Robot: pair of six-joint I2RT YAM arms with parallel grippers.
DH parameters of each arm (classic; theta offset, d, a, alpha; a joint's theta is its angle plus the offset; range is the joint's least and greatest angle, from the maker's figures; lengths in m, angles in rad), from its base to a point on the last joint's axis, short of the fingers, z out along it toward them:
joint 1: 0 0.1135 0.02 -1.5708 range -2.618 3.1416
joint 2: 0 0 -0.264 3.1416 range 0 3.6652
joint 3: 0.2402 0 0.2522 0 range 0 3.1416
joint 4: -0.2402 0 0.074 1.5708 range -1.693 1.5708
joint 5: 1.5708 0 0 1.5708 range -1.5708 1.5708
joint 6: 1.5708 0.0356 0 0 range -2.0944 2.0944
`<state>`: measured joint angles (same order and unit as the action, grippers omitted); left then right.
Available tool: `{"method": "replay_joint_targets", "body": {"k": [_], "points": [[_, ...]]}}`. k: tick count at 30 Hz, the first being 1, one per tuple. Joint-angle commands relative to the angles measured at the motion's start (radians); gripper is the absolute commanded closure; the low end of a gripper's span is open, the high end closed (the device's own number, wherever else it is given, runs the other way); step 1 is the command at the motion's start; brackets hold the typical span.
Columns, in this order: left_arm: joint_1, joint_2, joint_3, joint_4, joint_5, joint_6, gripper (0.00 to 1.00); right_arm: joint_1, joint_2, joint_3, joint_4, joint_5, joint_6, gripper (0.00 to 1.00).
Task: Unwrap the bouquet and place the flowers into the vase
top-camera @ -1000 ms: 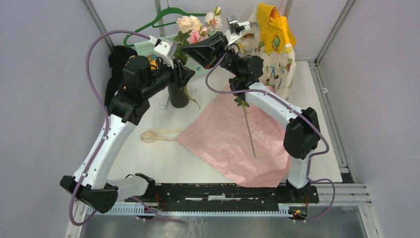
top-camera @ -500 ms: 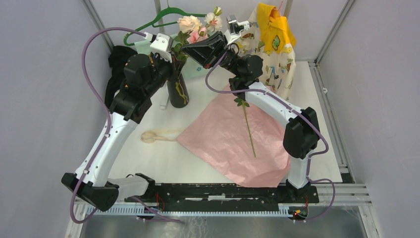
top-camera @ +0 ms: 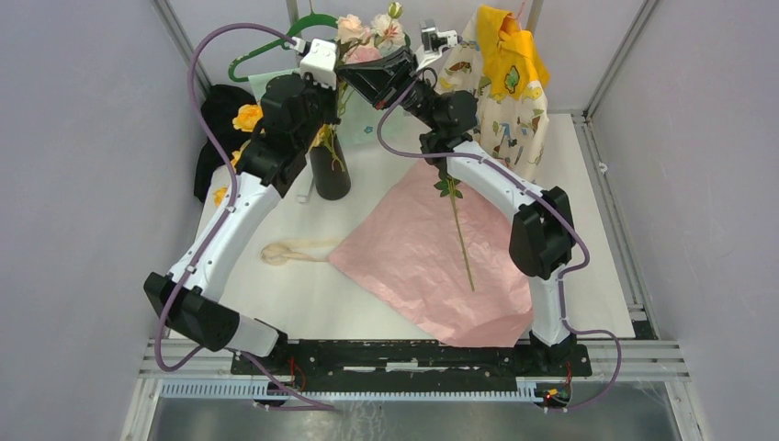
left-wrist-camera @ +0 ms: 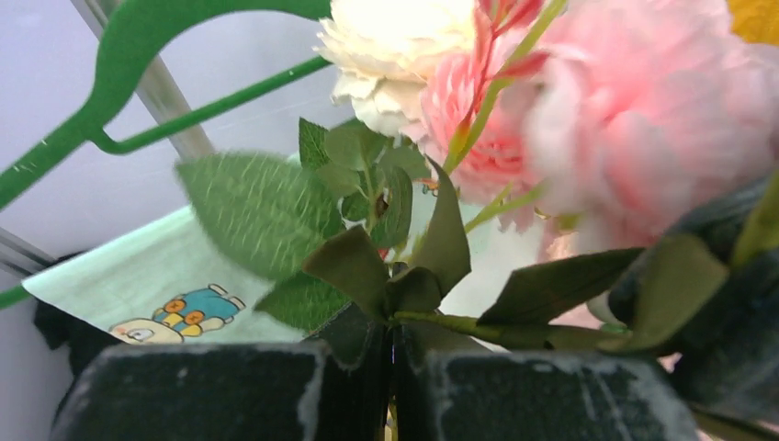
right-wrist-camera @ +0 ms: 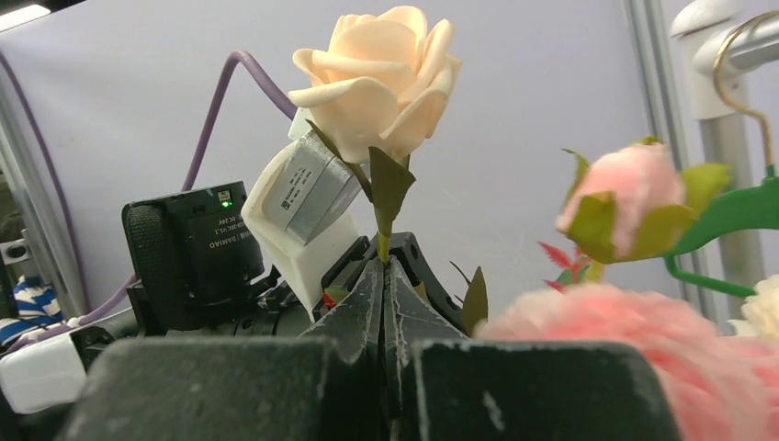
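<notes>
Nearly there: unwrapped, not all potted

Judged unwrapping finished. Noted a flat sheet of pink crinkly paper [top-camera: 413,266] well below the right gripper [right-wrist-camera: 383,276], and a loose beige ribbon [top-camera: 294,250] well below the left gripper [left-wrist-camera: 390,354]. Found both grippers tip to tip, each clenched on a green stem of the flowers [top-camera: 366,29]: artificial pink and cream roses, full-headed, with fabric leaves, heads just above the fingertips. Confirmed in wrist views: left pinching a leafy stem, right pinching the stem of a cream rose [right-wrist-camera: 377,69]. Located the plain black cylindrical vase [top-camera: 331,173] directly below the left gripper. Could not tell whether the held stem ends reach its mouth. Logged small yellow roses [top-camera: 246,117] below and left of the left gripper. Left to do, by judgement: seat the bunch, then fetch the single green stem [top-camera: 459,230] on the paper, well below the right gripper.
</notes>
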<state>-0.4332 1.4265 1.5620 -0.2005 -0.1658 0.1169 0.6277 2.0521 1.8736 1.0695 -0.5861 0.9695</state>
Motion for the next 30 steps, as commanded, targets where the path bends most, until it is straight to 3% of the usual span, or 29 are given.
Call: {"method": "replay_joint_targets", "body": {"k": [1, 11, 21, 30], "points": [[0.004, 0.061, 0.090, 0.030, -0.084, 0.113, 0.98, 0.024, 0.003, 0.106, 0.080, -0.048, 0.017, 1.00], [0.004, 0.104, 0.193, 0.056, -0.141, 0.191, 0.98, 0.019, 0.019, 0.122, 0.134, -0.031, 0.015, 1.00], [0.002, 0.099, 0.207, 0.098, -0.075, 0.196, 0.98, 0.019, 0.022, 0.136, 0.167, -0.017, 0.020, 1.00], [0.003, 0.065, 0.177, 0.125, 0.057, 0.115, 0.98, 0.020, 0.000, 0.159, 0.160, -0.031, 0.018, 1.00]]}}
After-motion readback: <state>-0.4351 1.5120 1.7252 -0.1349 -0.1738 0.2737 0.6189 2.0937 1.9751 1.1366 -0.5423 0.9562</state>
